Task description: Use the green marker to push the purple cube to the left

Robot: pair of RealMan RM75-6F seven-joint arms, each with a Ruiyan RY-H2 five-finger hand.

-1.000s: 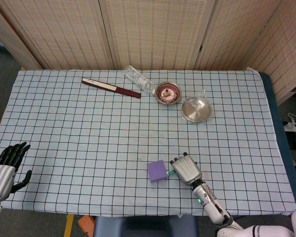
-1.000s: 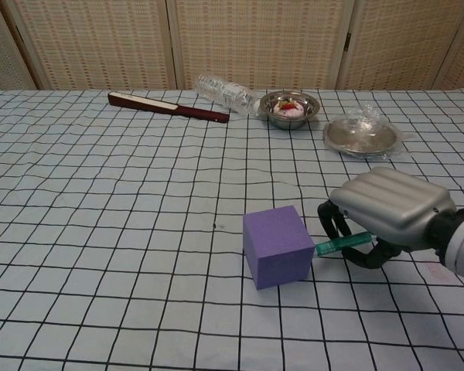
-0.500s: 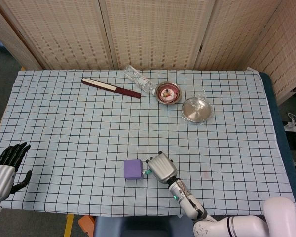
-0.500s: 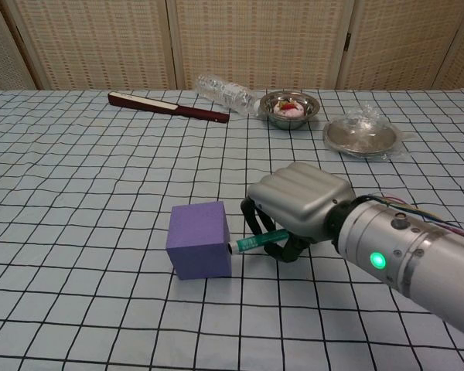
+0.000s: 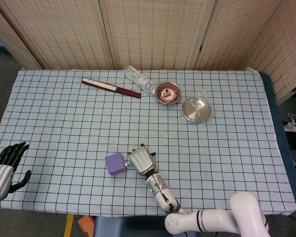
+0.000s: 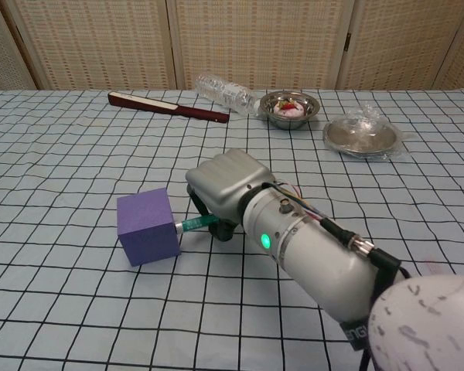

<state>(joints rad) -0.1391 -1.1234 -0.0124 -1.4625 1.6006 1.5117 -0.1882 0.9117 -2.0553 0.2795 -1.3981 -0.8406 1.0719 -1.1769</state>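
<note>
Checkered table (image 6: 62, 309): right robot hand (image 6: 226, 185) fisted around green marker (image 6: 192, 225), tip touching purple cube (image 6: 147, 228).

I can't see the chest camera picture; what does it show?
The robot's right hand holds a green marker with its tip against a purple cube on a checked tablecloth. A clear plastic bottle lies at the far edge.

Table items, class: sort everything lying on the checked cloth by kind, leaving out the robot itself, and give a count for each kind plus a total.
Cubes: 1, purple cube
Markers: 1, green marker
Bottles: 1, clear bottle
Metal dishes: 2, bowl, plastic-wrapped dish
Dark red sticks: 1, dark red stick
Total: 6
</note>
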